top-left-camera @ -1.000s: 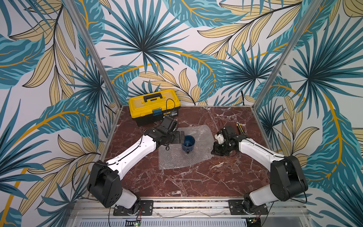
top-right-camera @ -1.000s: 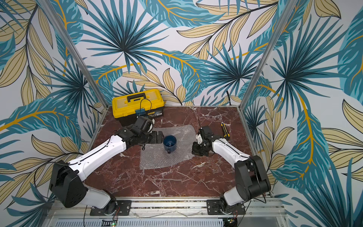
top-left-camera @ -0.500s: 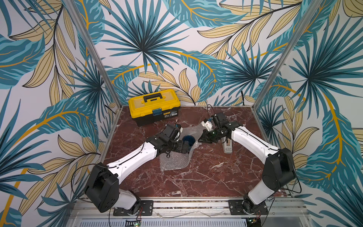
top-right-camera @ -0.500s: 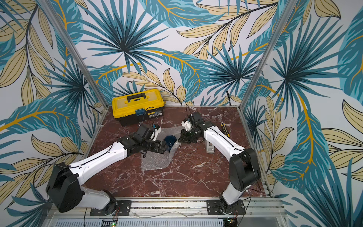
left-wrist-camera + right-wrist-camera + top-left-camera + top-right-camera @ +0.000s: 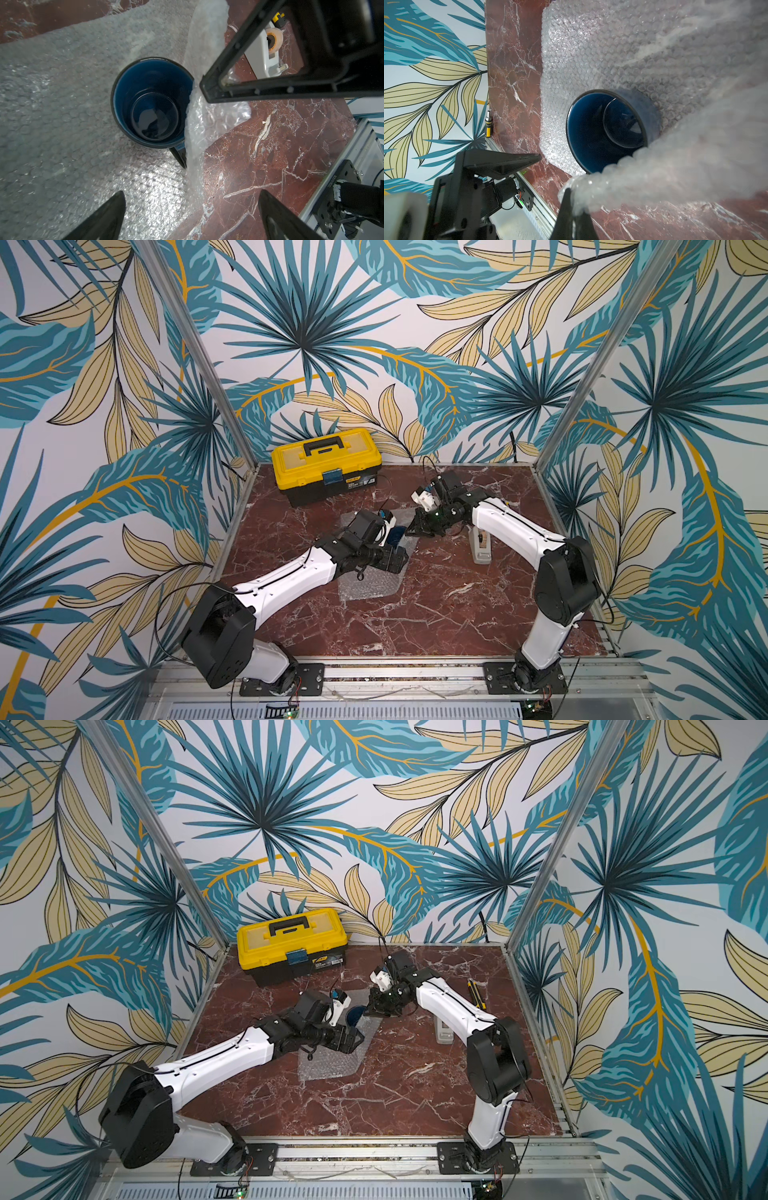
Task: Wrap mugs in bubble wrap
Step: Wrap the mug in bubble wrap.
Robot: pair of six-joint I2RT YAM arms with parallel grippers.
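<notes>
While the right gripper (image 5: 566,193) is pinching one edge of the bubble wrap (image 5: 62,104) and holds it raised against the side of the mug (image 5: 153,104), the left gripper (image 5: 192,195) hangs spread above the sheet and holds nothing. The mug stands upright on the wrap, around the middle of the surface (image 5: 415,635), a little toward its far edge.

We judge the wrapping only begun: one flap is up, the rest lies flat, the mouth is uncovered, and nothing is taped. The tape dispenser (image 5: 480,545) lies toward the right edge, the yellow toolbox (image 5: 326,464) in the far left corner. The handle (image 5: 179,154), beside the raised flap, may hinder the folding.
</notes>
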